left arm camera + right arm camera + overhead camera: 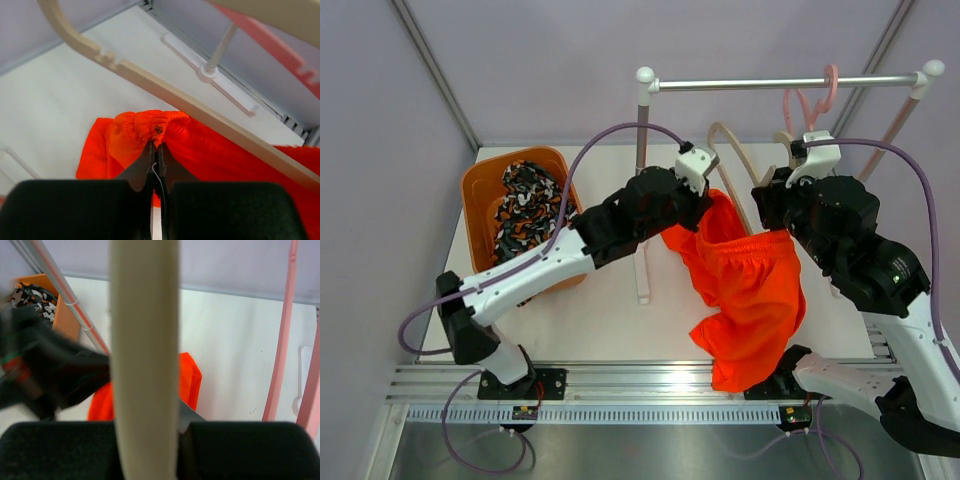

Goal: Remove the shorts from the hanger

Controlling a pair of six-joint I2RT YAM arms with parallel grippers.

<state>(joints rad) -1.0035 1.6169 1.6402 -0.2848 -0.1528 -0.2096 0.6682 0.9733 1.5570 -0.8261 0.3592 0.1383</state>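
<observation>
Orange shorts (750,290) hang between the arms, lower part draped onto the bench (610,310). Left gripper (156,145): jaws clamped on the bunched waistband. Right gripper (772,200): jaws clamped on beige hanger (200,107). Camo shorts (525,205) lie in orange bin (470,205), far left.

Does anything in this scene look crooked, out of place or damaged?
The beige curved hanger is off the silver rail, tilted, clamped in the right gripper. The plain bright orange fabric shorts sag crumpled and lopsided by it, their waistband pinched by the left gripper. Nothing looks torn or spilled.
</observation>
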